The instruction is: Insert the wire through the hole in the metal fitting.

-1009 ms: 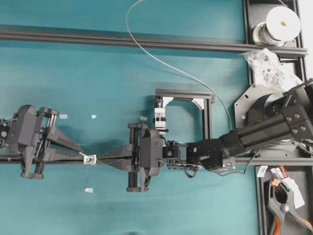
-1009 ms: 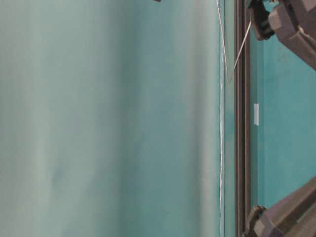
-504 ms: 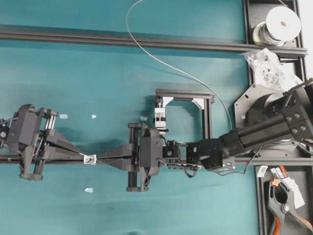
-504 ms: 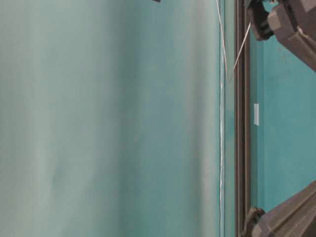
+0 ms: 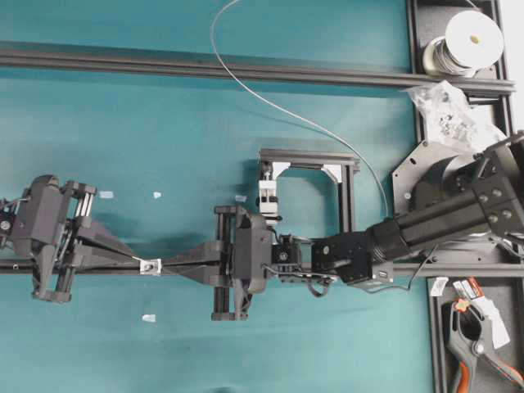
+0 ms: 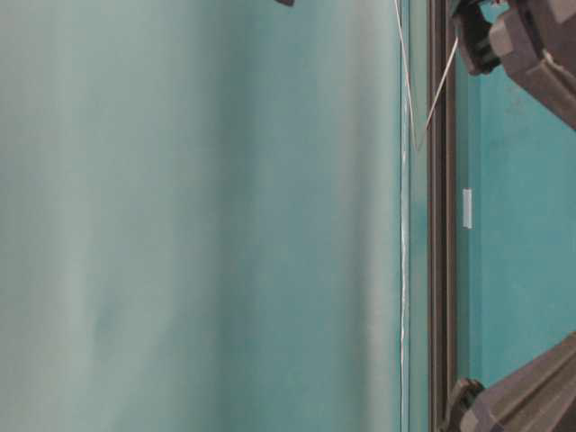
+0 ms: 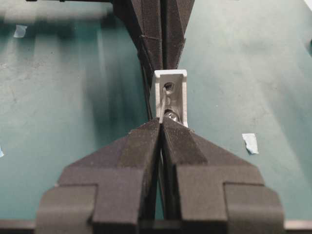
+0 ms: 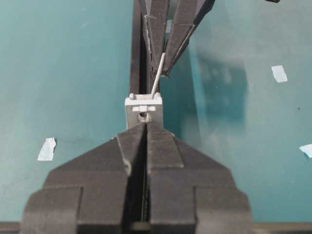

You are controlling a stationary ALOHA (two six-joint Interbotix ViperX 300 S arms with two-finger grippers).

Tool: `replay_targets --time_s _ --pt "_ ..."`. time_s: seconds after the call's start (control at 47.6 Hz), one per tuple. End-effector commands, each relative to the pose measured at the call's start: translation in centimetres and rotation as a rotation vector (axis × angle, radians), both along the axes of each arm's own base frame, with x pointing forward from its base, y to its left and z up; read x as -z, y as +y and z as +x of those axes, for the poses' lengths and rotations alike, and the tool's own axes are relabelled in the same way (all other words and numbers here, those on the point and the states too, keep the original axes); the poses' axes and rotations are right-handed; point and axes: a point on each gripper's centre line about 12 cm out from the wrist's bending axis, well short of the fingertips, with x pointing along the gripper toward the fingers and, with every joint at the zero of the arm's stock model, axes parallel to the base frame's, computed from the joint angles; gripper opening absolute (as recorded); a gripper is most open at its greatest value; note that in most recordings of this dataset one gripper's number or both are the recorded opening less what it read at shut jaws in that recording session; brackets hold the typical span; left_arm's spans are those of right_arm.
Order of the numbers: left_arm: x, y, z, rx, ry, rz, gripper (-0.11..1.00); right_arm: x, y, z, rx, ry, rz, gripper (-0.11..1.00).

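The metal fitting (image 5: 150,265) is a tiny silver bracket sitting on the black rail (image 5: 426,268), between my two grippers. The wire (image 5: 303,121) arcs down from the top of the overhead view and passes behind my right arm. In the right wrist view its free end (image 8: 157,75) comes out of the fitting (image 8: 143,108) on the far side. My left gripper (image 5: 133,258) is shut on that end just past the fitting (image 7: 170,97). My right gripper (image 8: 146,124) is shut on the wire right against the fitting's near face, tips almost touching it.
A black square frame (image 5: 348,188) with a white-silver block (image 5: 268,196) stands behind my right gripper. A wire spool (image 5: 471,37), a bag of parts (image 5: 446,110) and an orange-handled clamp (image 5: 475,344) lie at the right. A second rail (image 5: 205,70) crosses the back. Tape scraps (image 5: 106,195) dot the mat.
My left gripper has closed the last bit on the wire end, but its body has not shifted. The right arm and the fitting have not moved.
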Motion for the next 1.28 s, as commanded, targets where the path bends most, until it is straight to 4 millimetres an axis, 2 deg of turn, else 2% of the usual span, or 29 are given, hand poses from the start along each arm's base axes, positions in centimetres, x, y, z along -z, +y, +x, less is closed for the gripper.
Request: replay_targets --time_s 0.0,0.063,0.147,0.357,0.399,0.651,1.261 --pt "-1.3 -0.2 0.4 0.002 -0.039 -0.01 -0.11 -0.9 0.0 0.5 0.005 -0.029 0.012 0.0" --pt "-1.3 -0.1 0.3 0.003 -0.037 -0.01 -0.11 -1.0 0.0 0.5 0.006 -0.032 0.014 0.01" --pt "-1.2 -0.1 0.3 0.003 -0.034 -0.009 -0.11 -1.2 0.0 0.5 0.004 -0.033 0.014 0.15" --pt "-1.3 -0.1 -0.2 0.005 -0.002 -0.004 -0.11 -1.9 0.0 0.0 0.0 -0.043 0.019 0.76" --pt "-1.3 0.0 -0.5 0.005 0.004 -0.002 -0.11 -2.1 0.0 -0.1 -0.001 -0.046 0.02 0.83" --pt "-2.3 0.2 -2.5 0.012 0.004 -0.004 -0.11 -2.4 0.3 -0.9 -0.017 -0.047 0.021 0.83" --pt "-2.5 0.7 -8.3 0.021 0.162 -0.043 -0.11 -2.1 0.1 -1.1 -0.015 -0.037 0.017 0.83"
